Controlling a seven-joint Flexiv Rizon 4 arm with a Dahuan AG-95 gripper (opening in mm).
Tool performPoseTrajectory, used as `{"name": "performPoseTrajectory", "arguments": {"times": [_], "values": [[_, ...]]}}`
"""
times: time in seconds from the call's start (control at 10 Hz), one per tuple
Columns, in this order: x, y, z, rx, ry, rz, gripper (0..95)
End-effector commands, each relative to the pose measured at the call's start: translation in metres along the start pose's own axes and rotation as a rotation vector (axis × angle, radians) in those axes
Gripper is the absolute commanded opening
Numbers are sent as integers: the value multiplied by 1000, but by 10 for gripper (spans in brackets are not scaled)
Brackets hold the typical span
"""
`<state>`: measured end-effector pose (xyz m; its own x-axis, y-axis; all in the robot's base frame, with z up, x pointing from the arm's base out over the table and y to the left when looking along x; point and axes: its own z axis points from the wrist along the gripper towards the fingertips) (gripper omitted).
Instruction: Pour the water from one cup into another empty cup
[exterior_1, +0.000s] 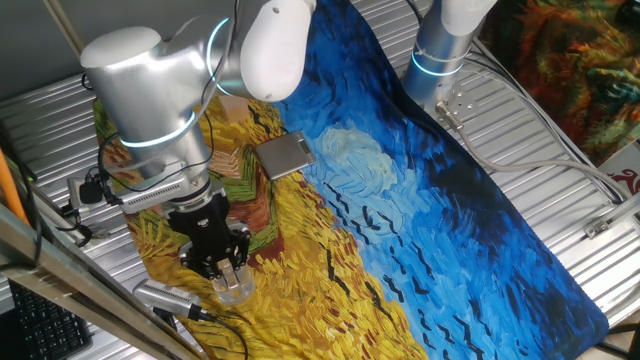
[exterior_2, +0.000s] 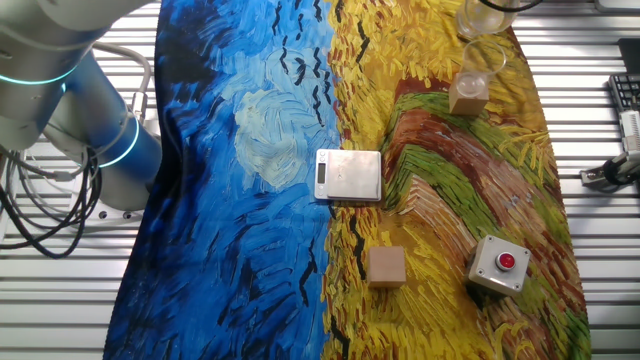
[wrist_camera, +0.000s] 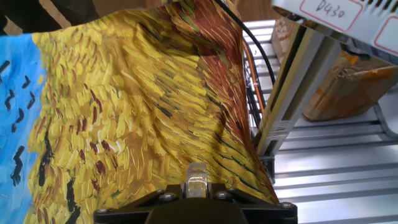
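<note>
The clear tumbler (exterior_1: 236, 287) is over the yellow part of the painted cloth, near its front edge. It also shows at the top edge of the other fixed view (exterior_2: 484, 16). My gripper (exterior_1: 231, 271) holds it well above the table. In the hand view my gripper (wrist_camera: 196, 186) is shut on a strip of clear glass wall (wrist_camera: 197, 175). No water can be made out. The small peach-tinted cup (exterior_2: 482, 58) stands close to the tumbler, on top of a small wooden block (exterior_2: 467, 97). The arm hides that cup in the first fixed view.
A metal scale (exterior_2: 348, 175) lies mid-cloth. A second wooden block (exterior_2: 386, 266) and a grey box with a red button (exterior_2: 499, 265) sit further off. An aluminium frame post (wrist_camera: 292, 87) and cables run along the cloth's edge near the gripper.
</note>
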<state>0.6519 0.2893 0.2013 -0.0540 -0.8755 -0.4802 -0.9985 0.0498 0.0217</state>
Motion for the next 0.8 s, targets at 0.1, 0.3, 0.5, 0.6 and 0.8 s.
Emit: {"name": "performPoseTrajectory", "arguments": {"times": [0.1,0.3,0.5,0.6,0.8], "values": [[0,-1,0,1,-9,2,0],[0,-1,0,0,-19,1,0],[0,-1,0,-1,-36,3,0],[0,-1,0,-1,-44,3,0],[0,-1,0,-2,-55,3,0]]}}
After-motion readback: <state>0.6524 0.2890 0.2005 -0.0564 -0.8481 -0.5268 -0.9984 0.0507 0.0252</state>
